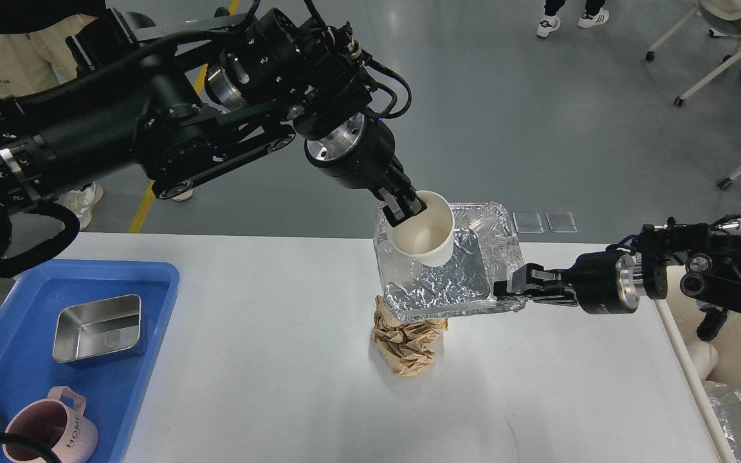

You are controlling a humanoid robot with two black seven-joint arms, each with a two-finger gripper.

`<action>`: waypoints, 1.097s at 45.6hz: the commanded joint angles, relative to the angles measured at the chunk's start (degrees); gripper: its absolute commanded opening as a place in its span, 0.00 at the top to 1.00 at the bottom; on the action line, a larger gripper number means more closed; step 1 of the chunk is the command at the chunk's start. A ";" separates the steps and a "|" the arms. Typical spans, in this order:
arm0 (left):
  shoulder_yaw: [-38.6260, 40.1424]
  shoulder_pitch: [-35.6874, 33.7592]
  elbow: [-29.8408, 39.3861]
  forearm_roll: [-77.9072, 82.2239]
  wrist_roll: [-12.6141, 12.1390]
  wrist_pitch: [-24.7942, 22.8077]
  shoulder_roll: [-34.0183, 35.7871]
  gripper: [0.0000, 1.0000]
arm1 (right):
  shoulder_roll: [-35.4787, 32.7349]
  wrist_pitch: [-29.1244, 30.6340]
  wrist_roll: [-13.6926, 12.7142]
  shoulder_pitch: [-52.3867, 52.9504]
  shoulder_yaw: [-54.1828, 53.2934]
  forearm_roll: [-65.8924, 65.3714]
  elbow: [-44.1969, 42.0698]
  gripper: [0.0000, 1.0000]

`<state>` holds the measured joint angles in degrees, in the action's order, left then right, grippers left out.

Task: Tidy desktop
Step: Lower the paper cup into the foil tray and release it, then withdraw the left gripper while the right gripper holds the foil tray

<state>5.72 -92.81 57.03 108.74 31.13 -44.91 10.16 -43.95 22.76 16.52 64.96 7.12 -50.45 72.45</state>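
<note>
1. The white desk (280,386) fills the lower half of the frame, from the left edge to a rounded border at lower right.
2. The left end effector (404,207), at upper centre, is clamped on the rim of a white paper cup (425,228), one finger inside and one outside. The cup is tilted, its opening facing the camera.
3. The right end effector (505,289), coming in from the right of the frame, is closed on the right edge of a foil tray (435,283). The tray is held above the desk and tilted, with the cup over its inside.
4. A crumpled wad of brown paper (407,344) lies on the desk at centre, just below the tray's lower edge in the frame.
5. A blue tray (23,360) sits at lower left on the desk. It holds a metal box (97,328) and, closer to the bottom edge, a pink mug (49,431).
6. A cream bin (737,360) stands at the right edge of the frame, beside the desk.
</note>
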 commanded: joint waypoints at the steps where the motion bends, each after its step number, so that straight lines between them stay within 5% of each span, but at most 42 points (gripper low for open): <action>1: 0.00 1.23 -0.17 0.68 -0.28 0.26 -0.05 0.90 | -0.44 0.00 0.00 0.00 0.00 0.00 0.15 1.00; 16: 0.17 1.75 -0.08 0.33 -0.02 0.08 0.12 0.81 | -0.53 0.00 -0.09 0.00 0.09 0.00 0.06 1.00; 28: 2.11 1.58 0.01 -2.30 -0.19 0.00 1.70 0.47 | -0.53 0.00 -0.09 0.00 0.71 0.00 -0.11 1.00; 34: 2.81 1.67 0.10 -5.47 -0.37 0.17 4.77 0.15 | -0.53 0.00 -0.09 -0.09 0.79 0.00 -0.20 1.00; 40: 6.23 2.45 0.10 -9.60 -0.89 0.35 8.81 0.10 | -0.61 0.00 -0.09 -0.18 0.79 0.00 -0.20 1.00; 44: 9.22 5.70 0.27 -11.71 -3.96 0.79 14.17 0.09 | -0.61 -0.09 -0.09 -0.27 0.71 0.00 -0.20 1.00; 50: 16.24 12.99 0.89 -14.17 -16.08 2.28 22.87 0.06 | -0.97 -0.09 -0.09 -0.44 0.71 0.00 -0.29 1.00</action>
<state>16.38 -85.81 57.39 96.70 24.38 -43.72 26.02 -44.61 22.74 16.43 64.64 7.90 -50.45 72.24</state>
